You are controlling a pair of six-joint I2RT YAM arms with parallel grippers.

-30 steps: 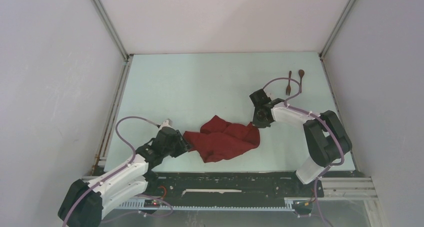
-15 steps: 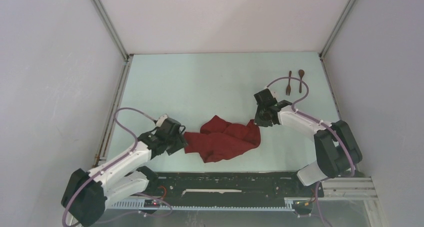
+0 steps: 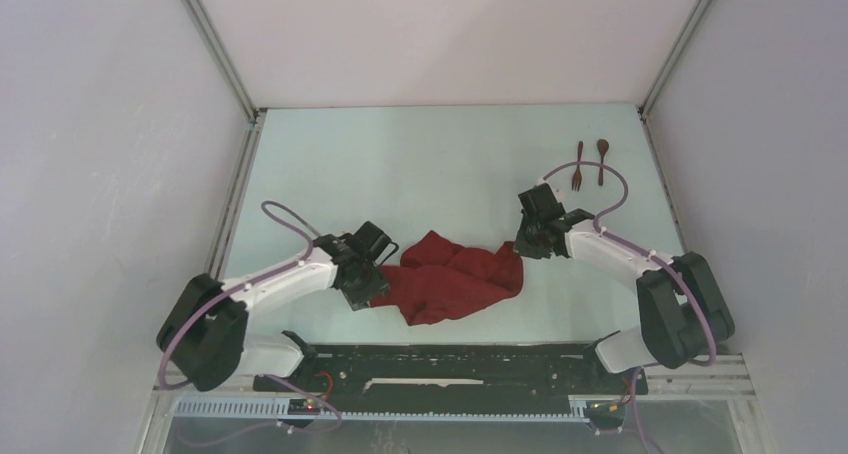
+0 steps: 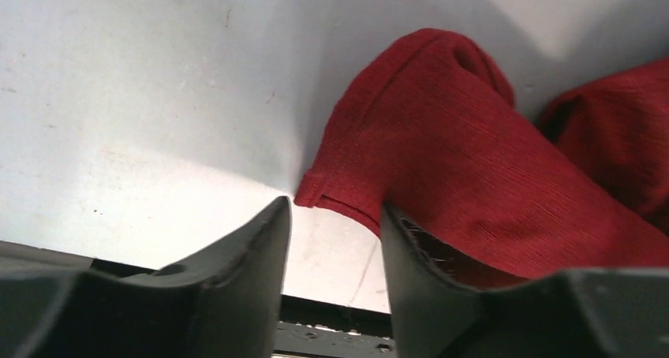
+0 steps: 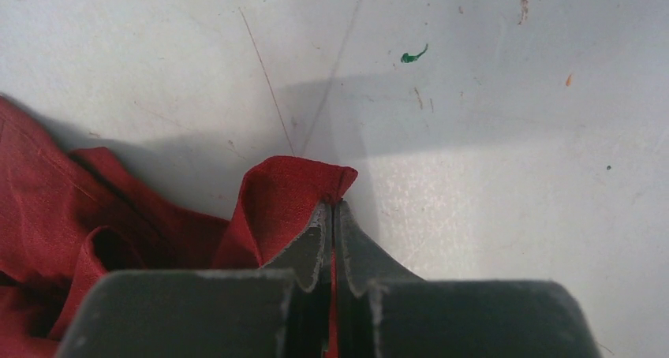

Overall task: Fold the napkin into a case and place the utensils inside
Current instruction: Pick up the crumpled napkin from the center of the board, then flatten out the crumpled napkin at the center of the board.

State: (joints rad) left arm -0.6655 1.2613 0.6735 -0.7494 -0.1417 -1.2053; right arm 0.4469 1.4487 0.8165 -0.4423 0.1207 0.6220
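Observation:
The dark red napkin lies crumpled on the pale table between the two arms. My right gripper is shut on the napkin at a folded corner on its right side, with cloth pinched between the pads. At the napkin's left end my left gripper stands open, a hemmed corner of the napkin just beyond its fingertips and cloth lying against the right finger. The utensils, a small brown fork and spoon, lie side by side at the far right of the table.
Grey walls close the table on the left, back and right, with metal rails along its edges. A black rail runs along the near edge by the arm bases. The right arm's purple cable loops close to the utensils.
My left arm has turned its gripper at the napkin's left end. My right gripper has risen slightly, still holding its corner.

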